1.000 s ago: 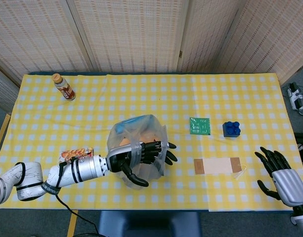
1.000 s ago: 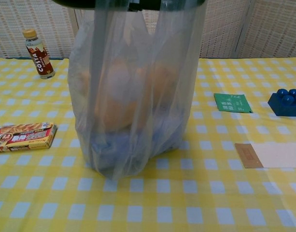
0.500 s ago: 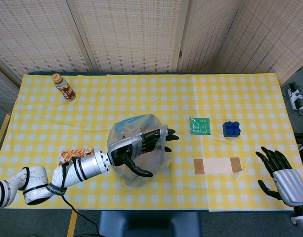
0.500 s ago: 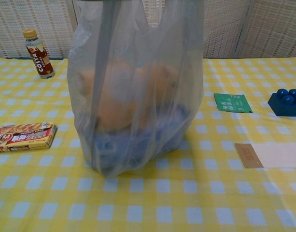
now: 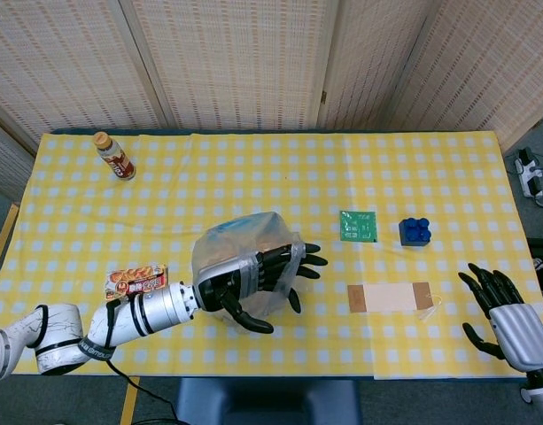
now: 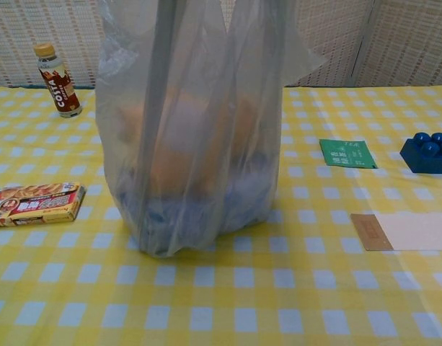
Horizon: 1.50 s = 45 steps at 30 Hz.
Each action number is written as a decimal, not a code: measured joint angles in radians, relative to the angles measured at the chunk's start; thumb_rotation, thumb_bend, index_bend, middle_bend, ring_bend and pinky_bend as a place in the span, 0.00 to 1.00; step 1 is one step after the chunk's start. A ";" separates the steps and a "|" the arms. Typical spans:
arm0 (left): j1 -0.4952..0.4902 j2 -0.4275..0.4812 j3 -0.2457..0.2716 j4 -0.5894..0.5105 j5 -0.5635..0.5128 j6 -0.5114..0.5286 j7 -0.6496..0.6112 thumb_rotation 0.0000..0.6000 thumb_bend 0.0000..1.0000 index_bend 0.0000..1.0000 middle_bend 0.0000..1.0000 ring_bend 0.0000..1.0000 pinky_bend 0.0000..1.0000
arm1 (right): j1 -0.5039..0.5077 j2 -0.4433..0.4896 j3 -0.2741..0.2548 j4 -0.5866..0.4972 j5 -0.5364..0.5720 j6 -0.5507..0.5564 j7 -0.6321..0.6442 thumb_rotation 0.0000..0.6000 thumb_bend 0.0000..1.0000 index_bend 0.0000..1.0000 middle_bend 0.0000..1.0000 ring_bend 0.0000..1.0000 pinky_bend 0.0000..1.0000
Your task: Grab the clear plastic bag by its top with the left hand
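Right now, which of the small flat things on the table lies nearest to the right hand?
The tan paper envelope. It lies just left of the right hand, while the green card sits farther back and the snack box is across the table.

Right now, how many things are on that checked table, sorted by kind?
Plastic bags: 1, clear bag held at its top by the left hand
Drink bottles: 1
Snack boxes: 1
Green packets: 1
Blue toy blocks: 1
Paper envelopes: 1
Total: 6
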 measured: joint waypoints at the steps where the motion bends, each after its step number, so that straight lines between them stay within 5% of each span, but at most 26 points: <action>1: 0.003 0.002 -0.003 -0.005 -0.016 -0.002 0.010 1.00 0.13 0.22 0.34 0.43 0.66 | 0.000 0.000 0.000 0.001 0.001 -0.001 0.000 1.00 0.41 0.00 0.00 0.00 0.00; 8: 0.044 0.032 -0.041 -0.084 -0.176 -0.034 0.187 1.00 0.34 0.57 0.76 0.79 0.94 | 0.004 -0.002 0.002 0.000 0.006 -0.011 -0.004 1.00 0.41 0.00 0.00 0.00 0.00; 12: 0.081 0.044 -0.065 -0.123 -0.217 -0.040 0.270 1.00 0.46 0.65 0.87 0.87 0.98 | 0.004 -0.002 0.001 -0.001 0.004 -0.010 -0.006 1.00 0.41 0.00 0.00 0.00 0.00; 16: 0.105 0.051 -0.082 -0.147 -0.240 -0.044 0.306 1.00 0.69 0.73 0.95 0.93 1.00 | 0.004 -0.001 -0.001 -0.003 -0.002 -0.009 -0.007 1.00 0.41 0.00 0.00 0.00 0.00; 34: 0.215 0.094 -0.207 -0.272 -0.416 -0.067 0.548 1.00 0.72 0.80 1.00 0.99 1.00 | -0.008 0.003 -0.015 -0.007 -0.038 0.021 -0.006 1.00 0.41 0.00 0.00 0.00 0.00; 40: 0.228 0.188 -0.291 -0.296 -0.445 -0.100 0.511 1.00 0.72 0.80 1.00 0.99 1.00 | -0.009 0.002 -0.014 -0.006 -0.039 0.025 -0.006 1.00 0.41 0.00 0.00 0.00 0.00; 45: 0.232 0.325 -0.415 -0.316 -0.481 -0.142 0.441 1.00 0.72 0.80 1.00 0.99 1.00 | -0.004 0.000 -0.012 -0.006 -0.031 0.010 -0.009 1.00 0.41 0.00 0.00 0.00 0.00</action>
